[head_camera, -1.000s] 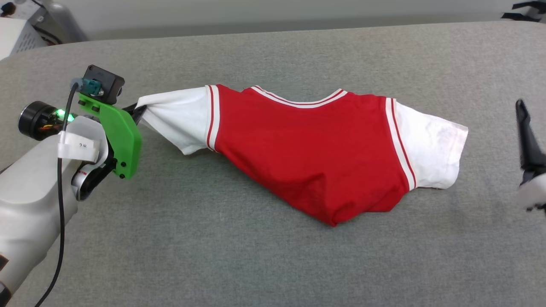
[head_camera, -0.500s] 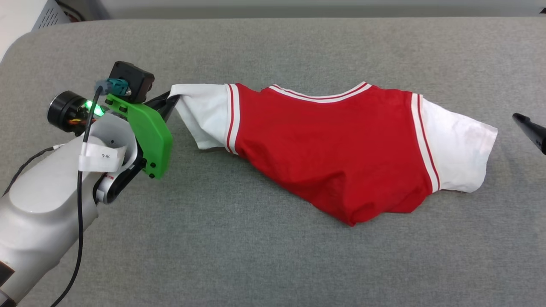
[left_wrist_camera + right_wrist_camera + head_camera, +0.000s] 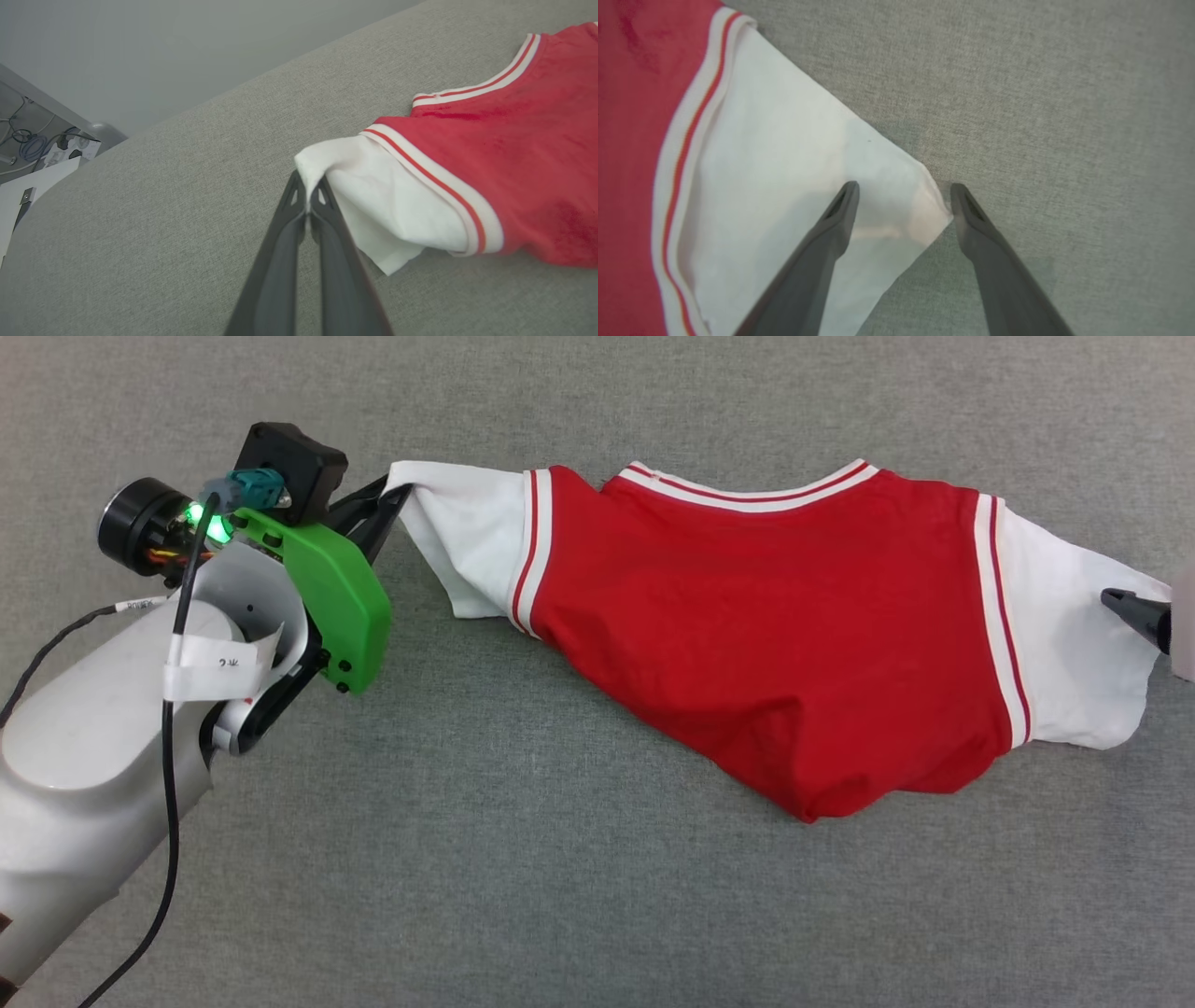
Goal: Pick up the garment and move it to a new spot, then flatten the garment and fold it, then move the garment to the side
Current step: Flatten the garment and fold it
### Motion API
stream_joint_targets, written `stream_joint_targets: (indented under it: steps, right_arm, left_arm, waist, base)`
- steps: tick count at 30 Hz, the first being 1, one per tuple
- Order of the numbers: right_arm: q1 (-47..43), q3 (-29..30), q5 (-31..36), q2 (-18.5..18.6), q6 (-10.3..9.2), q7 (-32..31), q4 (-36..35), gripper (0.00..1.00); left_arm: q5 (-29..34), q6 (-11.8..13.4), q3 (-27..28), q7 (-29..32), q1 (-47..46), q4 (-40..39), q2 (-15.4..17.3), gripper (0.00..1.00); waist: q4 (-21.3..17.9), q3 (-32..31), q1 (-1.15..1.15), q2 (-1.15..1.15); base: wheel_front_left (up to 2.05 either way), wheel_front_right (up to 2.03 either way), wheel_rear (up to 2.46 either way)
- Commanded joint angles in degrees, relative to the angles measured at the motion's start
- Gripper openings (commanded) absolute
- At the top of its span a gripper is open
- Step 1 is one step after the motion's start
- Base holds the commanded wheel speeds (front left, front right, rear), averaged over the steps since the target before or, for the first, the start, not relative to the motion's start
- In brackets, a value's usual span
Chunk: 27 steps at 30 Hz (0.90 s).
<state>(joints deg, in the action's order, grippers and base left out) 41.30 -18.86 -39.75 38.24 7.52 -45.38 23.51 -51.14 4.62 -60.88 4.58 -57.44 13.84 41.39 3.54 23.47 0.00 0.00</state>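
L claw clamped on white sleeve tip of red soft jersey T-shirt, 9 o'clock; shirt bunched on grey fabric surface. R claw, jaws apart, now straddles far sleeve corner, 3 o'clock, was clear sec ago; prob ready to pinch + spread flat

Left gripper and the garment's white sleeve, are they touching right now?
Touching. The left wrist view shows the left gripper shut on the garment, pinching its white sleeve edge.

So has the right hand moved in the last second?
Yes. The right hand has come down, from clear of the garment to over its white sleeve's edge.
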Motion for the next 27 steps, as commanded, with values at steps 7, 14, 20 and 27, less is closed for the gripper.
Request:
stream_joint_targets:
  steps: [7, 14, 20, 27]
  right_arm:
    - [-1.4, -8.7, 0.1, -0.3, -0.03, -1.1, 5.8, 1.0]
    - [-1.2, -11.2, -3.7, 0.4, -0.03, 2.2, 7.2, 0.0]
    - [0.0, -11.4, -4.3, 2.1, -0.03, 11.8, 5.2, 0.0]
    - [1.1, -10.3, -4.5, 5.1, -0.03, 23.9, 1.0, 0.0]
  left_arm:
    - [1.0, 0.3, -0.1, -1.0, -1.0, 0.3, -0.5, 0.0]
    - [0.5, -0.4, -0.5, -1.6, 0.0, 2.3, -0.8, 0.0]
    - [-0.4, -1.0, -0.4, -3.2, 1.5, 4.4, -0.7, 0.0]
    - [-0.1, -0.3, 1.1, -6.8, 2.0, 2.3, 1.3, 0.0]
  waist:
    - [1.3, 2.2, 0.0, 0.0]
    - [0.6, 0.2, 0.0, 0.0]
    - [-0.1, -4.3, 0.0, 0.0]
    - [-1.1, -10.8, 0.0, 0.0]
  base:
    - [0.0, 0.0, 0.0]
    - [0.0, 0.0, 0.0]
    - [0.0, 0.0, 0.0]
    - [0.0, 0.0, 0.0]
